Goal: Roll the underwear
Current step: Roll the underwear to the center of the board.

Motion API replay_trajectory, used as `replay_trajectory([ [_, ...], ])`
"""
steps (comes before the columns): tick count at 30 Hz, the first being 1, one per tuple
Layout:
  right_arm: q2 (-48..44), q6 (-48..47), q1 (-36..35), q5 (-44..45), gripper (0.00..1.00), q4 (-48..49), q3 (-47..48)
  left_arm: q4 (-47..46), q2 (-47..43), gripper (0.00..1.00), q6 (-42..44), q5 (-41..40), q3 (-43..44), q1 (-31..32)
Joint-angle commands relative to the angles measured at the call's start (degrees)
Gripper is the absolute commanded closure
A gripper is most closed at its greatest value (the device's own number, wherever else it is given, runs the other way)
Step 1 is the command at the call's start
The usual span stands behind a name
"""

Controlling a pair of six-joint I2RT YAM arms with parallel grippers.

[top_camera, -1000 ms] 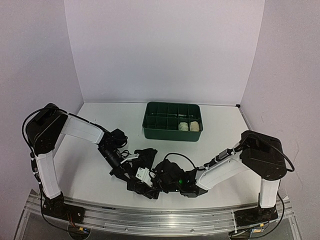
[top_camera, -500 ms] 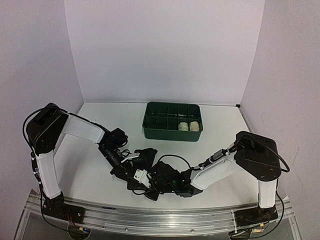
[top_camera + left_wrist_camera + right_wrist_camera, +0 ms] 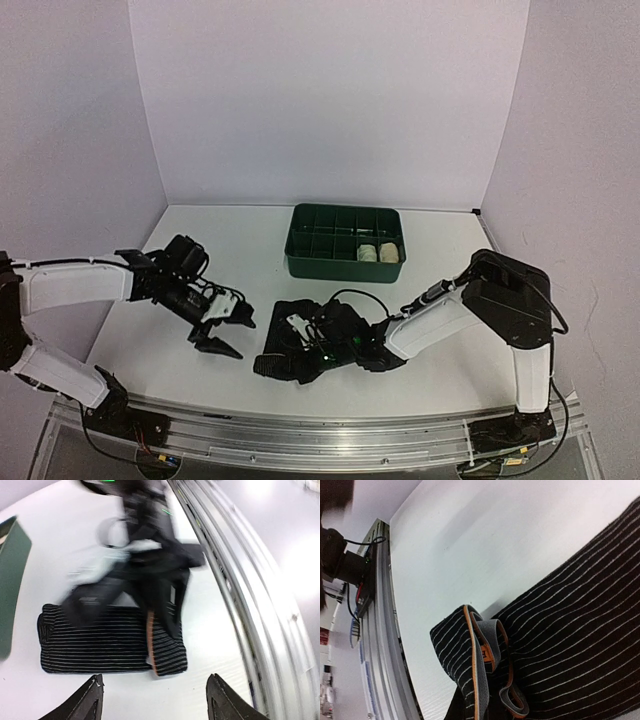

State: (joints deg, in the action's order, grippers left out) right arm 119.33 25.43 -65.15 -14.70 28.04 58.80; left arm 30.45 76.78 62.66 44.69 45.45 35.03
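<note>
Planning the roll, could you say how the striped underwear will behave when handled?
Probably floppy: the underwear lies flat while its waistband buckles upward. Likely light, since the cloth looks thin. Pushed, it should bunch like that fold rather than slide.

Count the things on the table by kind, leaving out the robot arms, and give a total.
Black striped underwear, lying on the table: 1
Pale cloth rolls, in the tray: 2
Green tray: 1
Total: 4
</note>
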Motion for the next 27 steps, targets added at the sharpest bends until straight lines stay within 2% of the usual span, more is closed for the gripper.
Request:
replay_trajectory([
  [1, 4.67, 11.71, 2.0, -9.29, 1.0, -8.29, -1.36, -14.85, -3.37, 0.28, 6.35, -12.85, -9.12, 8.96],
  [4, 5.34, 13.59, 3.0, -10.94, 1.0, -7.99, -1.24, -17.94, -0.03, 0.27, 4.96, -17.12, -8.88, 12.29],
  [11, 6.15, 15.95, 3.95, -11.29, 1.0, -5.52, -1.03, -22.44, 6.61, 0.3, 3.73, -23.32, -8.59, 14.99],
  [16, 6.84, 16.91, 4.05, -11.39, 1.0, -4.06, -1.31, -25.39, 10.05, 0.38, 3.18, -26.13, -8.72, 16.38],
  [18, 6.95, 17.07, 4.02, -11.28, 1.0, -3.65, -1.54, -25.62, 10.68, 0.44, 3.03, -26.11, -8.16, 16.39],
  [23, 6.6, 16.6, 4.0, -10.88, 1.0, -3.53, -1.39, -22.81, 12.44, 0.7, 3.47, -26.01, -5.8, 16.41],
  [25, 6.02, 15.55, 4.02, -10.71, 1.0, -3.53, -1.01, -20.22, 16.08, 0.77, 1.97, -28.06, -3.37, 16.39],
  [27, 5.1, 14.08, 3.94, -10.65, 0.94, -3.52, -0.46, -15.38, 20.38, 0.89, -1.08, -30.1, 0.73, 16.37],
])
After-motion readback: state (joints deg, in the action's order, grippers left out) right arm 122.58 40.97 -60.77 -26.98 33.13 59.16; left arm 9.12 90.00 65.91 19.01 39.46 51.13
